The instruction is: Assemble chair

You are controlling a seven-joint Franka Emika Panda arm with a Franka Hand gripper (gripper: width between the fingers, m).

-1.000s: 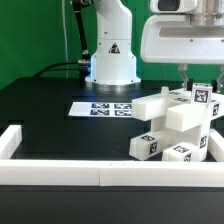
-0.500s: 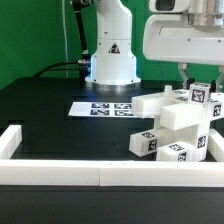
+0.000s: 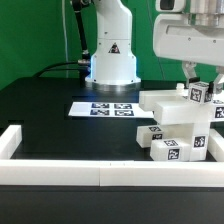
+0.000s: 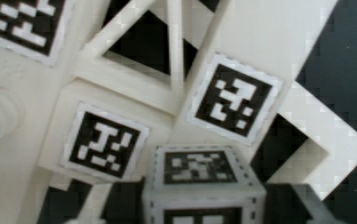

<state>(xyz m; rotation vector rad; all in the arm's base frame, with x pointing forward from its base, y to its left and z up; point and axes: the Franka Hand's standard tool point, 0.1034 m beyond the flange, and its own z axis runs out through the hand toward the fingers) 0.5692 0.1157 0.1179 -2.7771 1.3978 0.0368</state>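
Chair (image 3: 180, 125) lies on its side, clamped in jaws.

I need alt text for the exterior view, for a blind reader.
The end effector grips a white chair assembly with square tags, at the exterior view's right. Behind it, a marker board lies on the black table, before the robot's base.
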